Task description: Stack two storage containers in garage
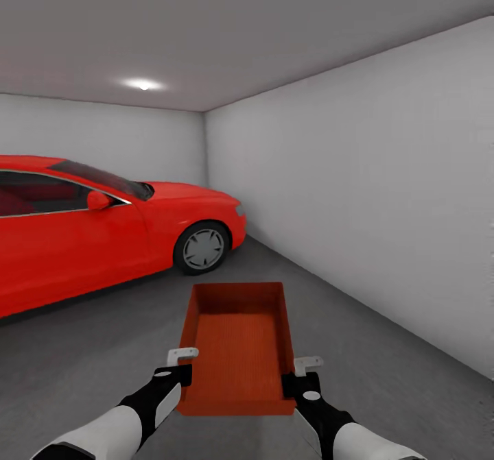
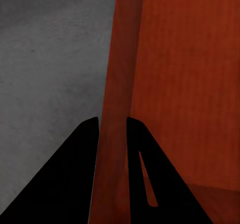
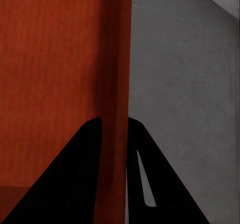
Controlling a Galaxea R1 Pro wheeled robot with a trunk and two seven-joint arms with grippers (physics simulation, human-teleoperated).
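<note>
Garage premises: dark grey speckled floor (image 1: 384,350), plain white-grey walls (image 1: 370,172), grey ceiling with one round light (image 1: 143,85).

Nearest the robot, in the head view, both arms reach forward and carry one orange-red storage container (image 1: 237,347) between them, lifted clear of the floor, its open top up and its interior bare. The left gripper (image 1: 180,367) grips the container's left side wall near the near corner. The left wrist view confirms this: the two dark fingers (image 2: 70,179) sit one on each side of the thin wall (image 2: 116,108), closed against it. The right gripper (image 1: 302,372) grips the right side wall likewise. In the right wrist view its fingers (image 3: 75,179) straddle the wall (image 3: 117,83) and clamp it, with grey floor showing just beyond.

Beyond the container, to the left, a red car (image 1: 103,227) stands on the floor, its front wheel (image 1: 202,247) towards the far right corner of the room. Container and car are well apart.
</note>
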